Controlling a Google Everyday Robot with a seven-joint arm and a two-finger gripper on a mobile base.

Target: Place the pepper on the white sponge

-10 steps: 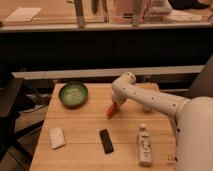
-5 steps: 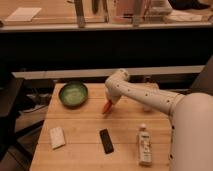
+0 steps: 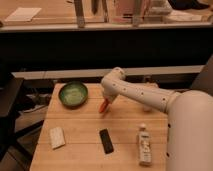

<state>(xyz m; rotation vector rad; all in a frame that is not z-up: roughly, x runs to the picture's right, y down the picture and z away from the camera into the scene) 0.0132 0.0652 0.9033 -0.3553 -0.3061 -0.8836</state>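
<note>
The orange-red pepper (image 3: 103,106) hangs from my gripper (image 3: 105,100) above the middle of the wooden table (image 3: 80,127), just right of the green bowl. The gripper is shut on the pepper's upper end. The white sponge (image 3: 57,137) lies flat near the table's front left corner, well to the lower left of the gripper. My white arm reaches in from the right.
A green bowl (image 3: 73,93) stands at the back left. A black rectangular block (image 3: 106,141) lies at the front middle. A white bottle (image 3: 144,145) lies at the front right. A dark shelf runs behind the table.
The gripper with the pepper has moved left, from the table's middle toward the bowl side. The sponge, block and bottle have not moved.
</note>
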